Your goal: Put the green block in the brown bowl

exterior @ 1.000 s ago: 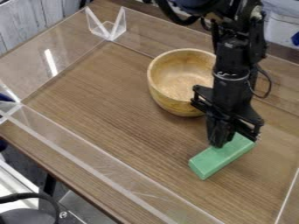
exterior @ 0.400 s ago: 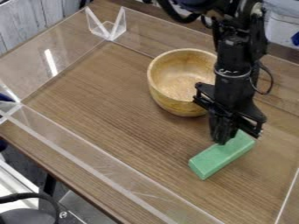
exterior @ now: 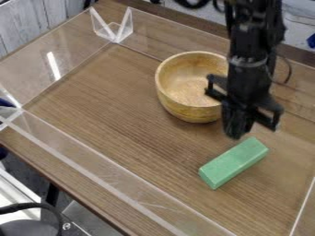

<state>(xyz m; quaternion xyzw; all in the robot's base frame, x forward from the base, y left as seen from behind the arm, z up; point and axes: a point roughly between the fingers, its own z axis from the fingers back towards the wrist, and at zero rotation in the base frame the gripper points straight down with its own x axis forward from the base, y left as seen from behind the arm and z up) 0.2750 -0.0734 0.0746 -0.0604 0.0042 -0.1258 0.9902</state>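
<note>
Gripper (exterior: 242, 127): we see the fingers pressed together with nothing between them, pointing straight down.
Brown bowl (exterior: 172, 101): just left of the gripper, apart from it, resting on the table; round, thick-walled, pale wood with visible grain; nothing inside.
Green block (exterior: 234, 162): below the gripper tips and clear of them, lying flat on the table (exterior: 110, 111); matte mint-green bar with square edges, not held.
Risk, missed grasp: we judge the block will not reach the bowl unless the fingers spread and come down over it.
Risk, slip: smooth faces and a diagonal lie could let it twist out of a pinch.
Risk, collision: the thick bowl wall sits close to the arm's path.
</note>
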